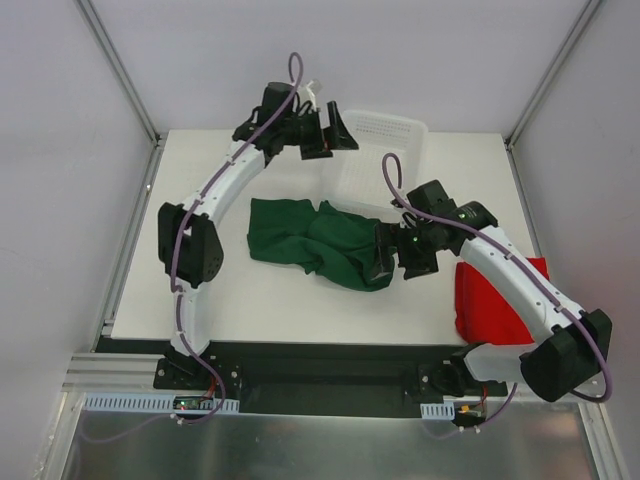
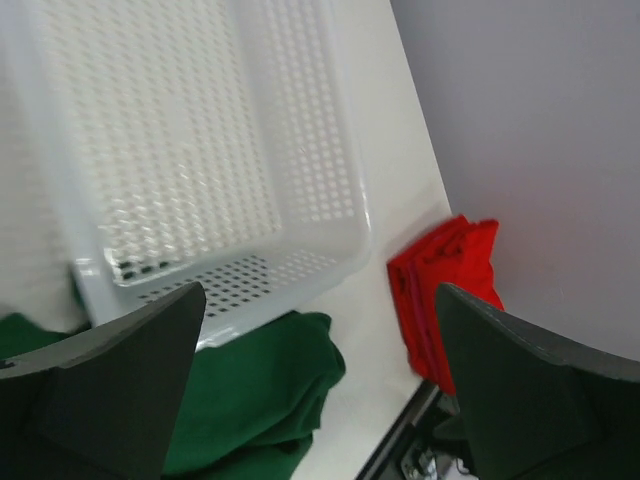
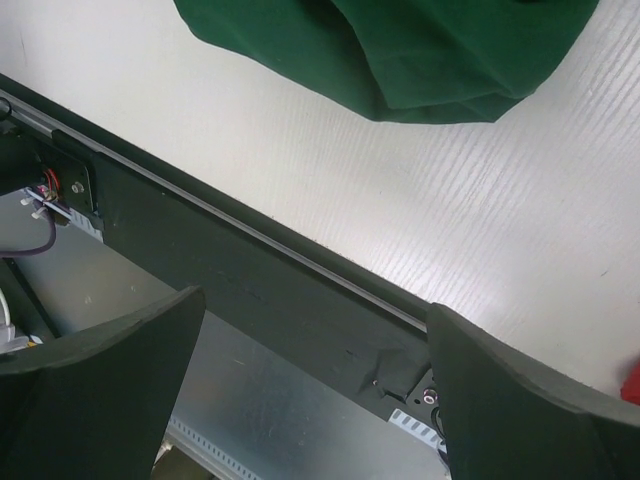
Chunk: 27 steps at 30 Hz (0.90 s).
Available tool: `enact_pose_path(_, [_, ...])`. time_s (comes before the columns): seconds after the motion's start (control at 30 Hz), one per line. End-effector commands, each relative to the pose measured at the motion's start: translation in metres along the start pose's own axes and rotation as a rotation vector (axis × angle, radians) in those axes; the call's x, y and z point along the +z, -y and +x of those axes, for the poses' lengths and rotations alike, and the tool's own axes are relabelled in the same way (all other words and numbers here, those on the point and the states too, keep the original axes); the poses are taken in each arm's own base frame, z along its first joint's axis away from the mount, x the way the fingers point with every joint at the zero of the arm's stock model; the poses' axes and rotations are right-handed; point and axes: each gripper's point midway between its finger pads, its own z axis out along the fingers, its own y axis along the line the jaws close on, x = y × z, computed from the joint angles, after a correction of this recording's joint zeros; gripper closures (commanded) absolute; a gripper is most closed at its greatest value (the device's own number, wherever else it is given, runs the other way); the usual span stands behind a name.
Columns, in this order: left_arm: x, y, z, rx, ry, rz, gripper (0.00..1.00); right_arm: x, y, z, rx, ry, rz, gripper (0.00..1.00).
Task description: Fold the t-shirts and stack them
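We log the left arm (image 1: 222, 182) rising from its base, bent at the elbow, with the forearm reaching up and right toward the far side. The left gripper (image 1: 338, 130) sits at its end, jaws spread wide, fingers (image 2: 110, 380) well apart. The right arm (image 1: 510, 265) folds at its elbow near the base and reaches left. The right gripper (image 1: 398, 256) points left, jaws likewise wide apart.

A white perforated basket (image 1: 395, 135) sits toward the far side of the white table (image 1: 300, 305).
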Motion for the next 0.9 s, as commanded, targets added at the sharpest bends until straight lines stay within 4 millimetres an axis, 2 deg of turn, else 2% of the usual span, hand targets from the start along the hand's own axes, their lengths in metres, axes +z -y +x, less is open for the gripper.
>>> enact_pose_path(0.0, [-0.044,-0.051,-0.034,0.016,0.102,-0.174,0.01,-0.002,-0.009,-0.005,-0.010,0.011,-0.042,0.04])
enact_pose_path(0.23, [0.003,-0.138,0.014,-0.141,-0.072,-0.284,0.01,-0.004,-0.006,-0.001,-0.015,0.004,-0.030,0.04])
enact_pose_path(0.33, [0.017,-0.158,0.025,-0.161,-0.105,-0.301,0.01,-0.007,-0.004,0.003,-0.022,0.006,-0.020,0.04])
enact_pose_path(0.5, [0.039,-0.178,0.036,-0.220,-0.137,-0.303,0.01,-0.008,0.002,0.008,-0.023,-0.004,0.005,0.04])
enact_pose_path(0.57, [0.050,-0.168,0.031,-0.262,-0.134,-0.263,0.01,-0.007,0.004,0.008,-0.022,-0.007,0.008,0.04])
enact_pose_path(0.6, [0.062,-0.167,0.039,-0.292,-0.164,-0.227,0.01,-0.005,0.004,0.009,-0.019,-0.015,0.009,0.04])
enact_pose_path(0.63, [0.075,-0.136,0.030,-0.246,-0.152,-0.166,0.01,-0.004,0.004,0.009,-0.015,-0.019,0.008,0.04])
enact_pose_path(0.7, [0.095,-0.106,0.024,-0.212,-0.137,-0.107,0.01,-0.001,0.004,0.009,-0.010,-0.026,0.004,0.04])
enact_pose_path(0.73, [0.108,-0.088,0.033,-0.201,-0.151,-0.079,0.01,0.002,0.003,0.009,-0.011,-0.031,-0.003,0.04])
enact_pose_path(0.83, [0.127,-0.059,0.036,-0.226,-0.132,0.001,0.01,0.005,0.000,0.006,-0.002,-0.036,-0.016,0.04])
enact_pose_path(0.87, [0.134,-0.044,0.043,-0.245,-0.136,0.022,0.01,0.006,-0.001,0.006,0.001,-0.041,-0.020,0.04])
